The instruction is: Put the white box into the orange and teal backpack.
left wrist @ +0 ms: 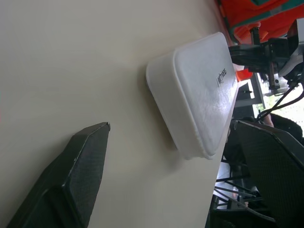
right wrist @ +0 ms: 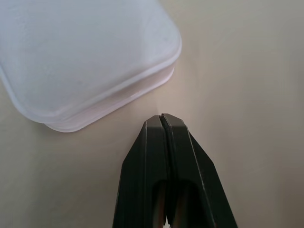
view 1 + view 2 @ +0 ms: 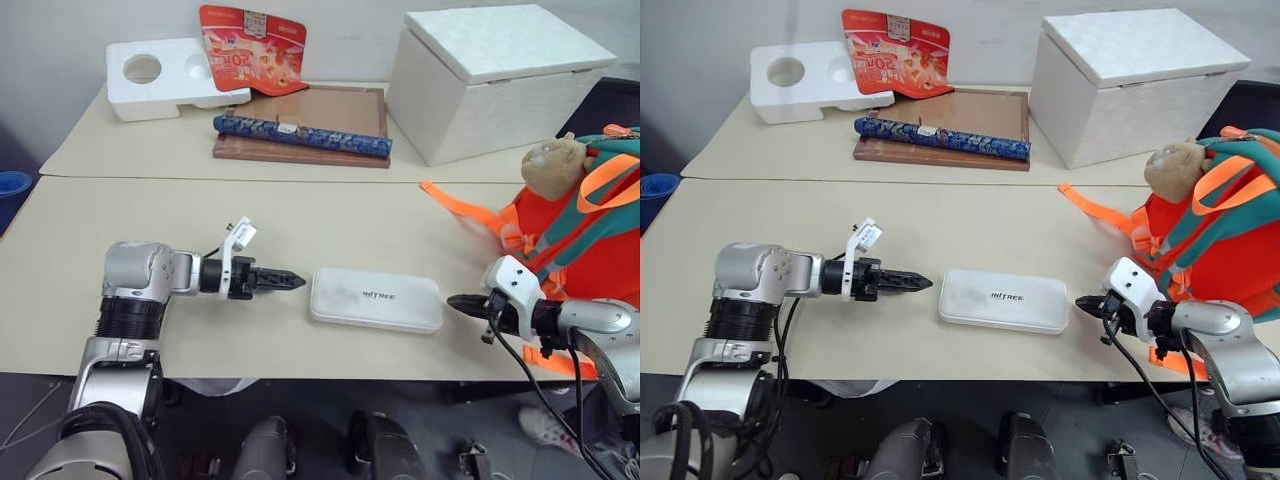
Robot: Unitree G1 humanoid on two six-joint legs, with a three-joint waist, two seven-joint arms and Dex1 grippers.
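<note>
My right fingers (image 2: 164, 124) sit nearest, pressed tight together with nothing between them, their tip just beside the rounded corner of the white box (image 3: 375, 299) but not touching it. The box lies flat on the counter (image 3: 200, 220), its long axis running side to side between my two arms, lettering up. My left fingers (image 1: 88, 156) are spread wide and empty, pointing along that same axis at the box's other short end, with a strip of bare counter between us. So each arm faces one end of the box, and my right looks the closer. The orange and teal backpack (image 3: 580, 235) stands on my right, behind and beyond my right arm, well apart from the box's left end but near its right end. I judge that the box has to travel rightward, lengthwise, toward the backpack, and that my spread left fingers are the ones better set to close on it.
</note>
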